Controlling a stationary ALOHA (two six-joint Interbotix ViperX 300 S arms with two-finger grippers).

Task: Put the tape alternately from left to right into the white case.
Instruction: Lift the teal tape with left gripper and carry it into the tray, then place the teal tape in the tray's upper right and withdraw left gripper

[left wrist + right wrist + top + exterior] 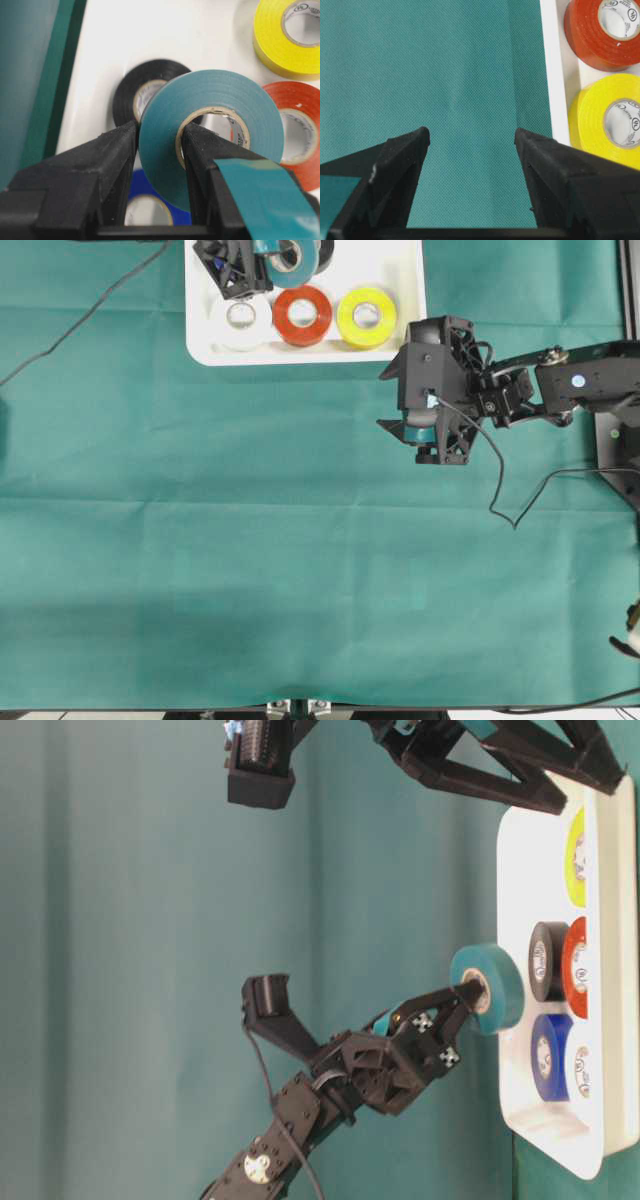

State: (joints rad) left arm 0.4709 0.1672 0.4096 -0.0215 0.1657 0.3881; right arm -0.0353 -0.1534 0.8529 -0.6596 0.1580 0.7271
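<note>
The white case lies at the back of the table with white, red-orange and yellow tape rolls lying flat in it. The table-level view also shows a black roll and a blue roll inside. My left gripper is shut on the teal roll, one finger in its core and one outside. It holds the roll roughly flat above the black and blue rolls. My right gripper stands open over bare cloth, just outside the case beside the yellow roll.
A green cloth covers the table. A black cable loops from the right arm onto the cloth, and another cable runs across the back left. The table's front edge is near the bottom.
</note>
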